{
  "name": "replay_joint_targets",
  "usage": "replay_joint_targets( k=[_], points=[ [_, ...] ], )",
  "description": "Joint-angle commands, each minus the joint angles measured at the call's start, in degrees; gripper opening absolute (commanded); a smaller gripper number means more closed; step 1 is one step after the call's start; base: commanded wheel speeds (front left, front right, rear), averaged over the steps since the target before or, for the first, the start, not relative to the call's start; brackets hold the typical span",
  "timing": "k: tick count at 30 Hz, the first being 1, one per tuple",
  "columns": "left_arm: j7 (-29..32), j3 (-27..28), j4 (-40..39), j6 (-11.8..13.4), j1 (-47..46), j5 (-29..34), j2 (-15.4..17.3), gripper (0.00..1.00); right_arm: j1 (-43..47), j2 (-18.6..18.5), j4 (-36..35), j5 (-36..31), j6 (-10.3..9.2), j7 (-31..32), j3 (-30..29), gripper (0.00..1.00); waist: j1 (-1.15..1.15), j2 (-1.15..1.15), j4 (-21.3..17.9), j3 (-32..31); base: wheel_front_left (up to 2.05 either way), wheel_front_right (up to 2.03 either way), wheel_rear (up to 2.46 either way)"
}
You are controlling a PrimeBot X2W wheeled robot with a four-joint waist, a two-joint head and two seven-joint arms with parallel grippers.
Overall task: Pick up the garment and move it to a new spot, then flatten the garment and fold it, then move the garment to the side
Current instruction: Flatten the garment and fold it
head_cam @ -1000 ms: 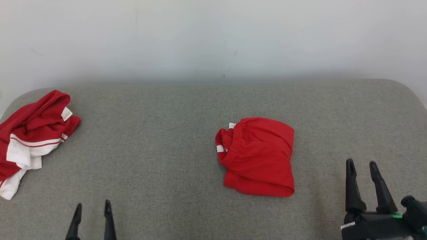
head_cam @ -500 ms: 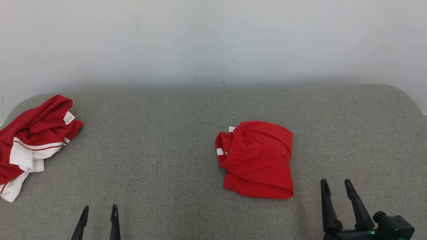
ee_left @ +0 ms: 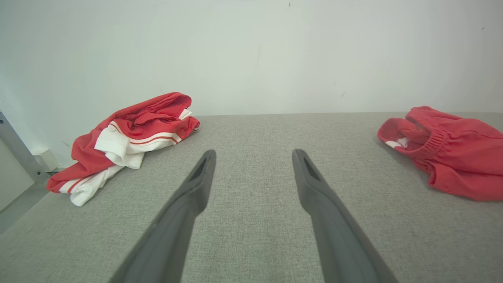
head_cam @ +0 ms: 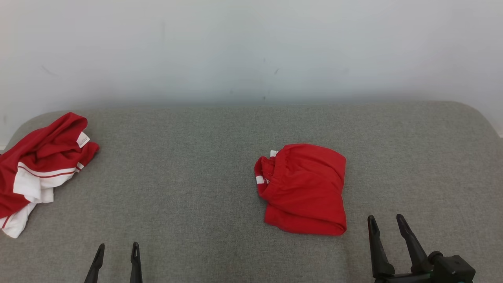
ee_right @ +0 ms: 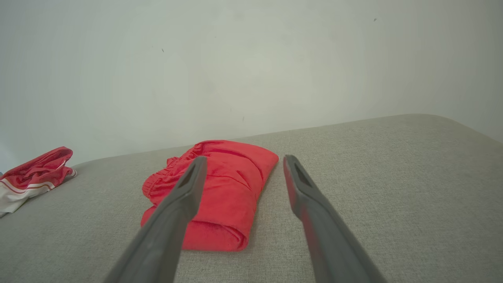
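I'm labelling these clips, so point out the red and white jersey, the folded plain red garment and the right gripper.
jersey (head_cam: 43, 151): head view, crumpled red body.
plain red garment (head_cam: 310, 188): head view, folded top layer.
right gripper (head_cam: 384, 217): head view, midway between its open fingertips.

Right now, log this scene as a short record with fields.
surface: grey fabric-covered top
jersey: crumpled, red and white, at the top's left edge
plain red garment: folded, right of centre
left gripper: open, empty, over bare fabric
right gripper: open, empty, near the plain red garment, not touching
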Motion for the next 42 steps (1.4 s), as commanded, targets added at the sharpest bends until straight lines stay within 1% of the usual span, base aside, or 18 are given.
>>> replay_joint_targets(
  k=[1, 12, 42],
  points=[
    [-0.19, 0.02, -0.33, 0.11, 0.67, 0.36, -0.10, 1.00, 0.50, 0.17, 0.10, -0.45, -0.08, -0.01, 0.06, 1.00, 0.00, 0.00, 0.04, -0.01, 0.00, 0.00, 0.00],
    [-0.19, -0.01, -0.22, 0.32, 0.85, -0.08, -0.12, 1.00, 0.32, 0.46, 0.30, -0.83, -0.08, -0.01, 0.23, 1.00, 0.00, 0.00, 0.10, -0.03, 0.00, 0.00, 0.00],
    [-0.19, 0.46, 0.58, -0.06, 0.13, -0.56, -0.14, 1.00, 0.18, 0.71, 0.64, -1.02, -0.08, -0.01, 0.30, 1.00, 0.00, 0.00, 0.47, 0.36, 0.00, 0.00, 0.00]
  ],
)
